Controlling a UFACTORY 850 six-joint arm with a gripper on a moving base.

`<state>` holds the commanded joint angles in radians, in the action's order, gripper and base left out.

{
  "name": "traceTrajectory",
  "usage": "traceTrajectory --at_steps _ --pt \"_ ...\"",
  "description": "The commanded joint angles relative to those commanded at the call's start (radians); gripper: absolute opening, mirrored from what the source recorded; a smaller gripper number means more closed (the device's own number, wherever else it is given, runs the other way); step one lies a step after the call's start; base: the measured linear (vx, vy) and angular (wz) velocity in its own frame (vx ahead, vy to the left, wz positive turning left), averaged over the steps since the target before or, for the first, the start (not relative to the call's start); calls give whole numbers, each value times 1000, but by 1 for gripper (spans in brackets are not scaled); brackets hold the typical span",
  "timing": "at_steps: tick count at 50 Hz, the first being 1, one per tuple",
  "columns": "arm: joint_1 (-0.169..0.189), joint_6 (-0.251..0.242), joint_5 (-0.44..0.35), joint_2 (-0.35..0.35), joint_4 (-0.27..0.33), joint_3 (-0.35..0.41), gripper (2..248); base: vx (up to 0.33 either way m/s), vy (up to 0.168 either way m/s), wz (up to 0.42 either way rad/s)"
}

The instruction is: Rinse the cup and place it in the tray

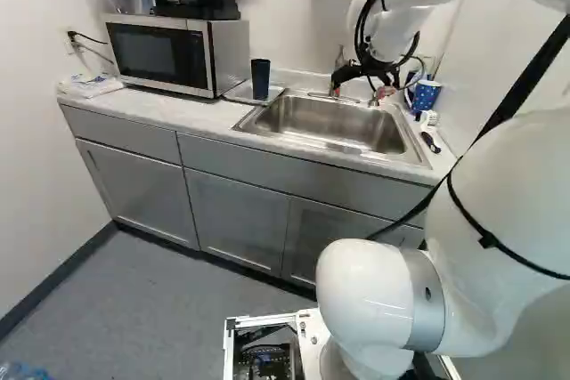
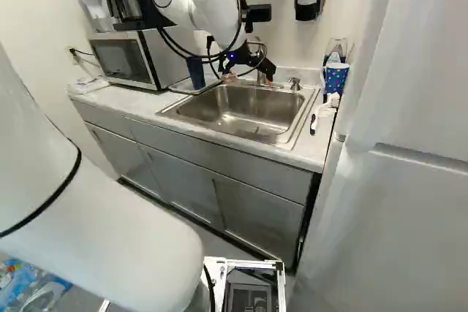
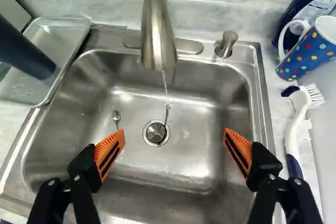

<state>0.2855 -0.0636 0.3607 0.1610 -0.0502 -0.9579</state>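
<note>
Two-fingered gripper (image 3: 174, 132), open and gripping nothing, is hanging over the stainless-steel sink (image 3: 184, 171). With the faucet (image 3: 157, 30) marking twelve o'clock, the dark blue tumbler (image 3: 23, 53), presumably the task's cup, is standing in the shallow metal tray (image 3: 60, 38) at ten o'clock. A thin stream of water (image 3: 165, 83) is falling from the spout toward the drain (image 3: 156, 132). What is apparently the faucet handle (image 3: 227, 43) is projecting at one o'clock; a polka-dot mug (image 3: 310, 53) is resting at two, a dish brush (image 3: 297, 121) lying at three. Placement is seemingly complete, with shutting off the water probably remaining. Good technique is calling for approaching the handle from six o'clock, pressing lightly, clearing the spout, and watching the stream. Swinging toward ten o'clock is risking toppling the tumbler.
</note>
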Motion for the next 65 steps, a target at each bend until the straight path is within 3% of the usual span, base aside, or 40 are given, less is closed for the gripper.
traceTrajectory --at_steps 44,65 --pt "-26 0 -272 -132 -16 -224 247 0 0 0" --pt "-58 0 -376 -175 7 -311 247 0 0 0"
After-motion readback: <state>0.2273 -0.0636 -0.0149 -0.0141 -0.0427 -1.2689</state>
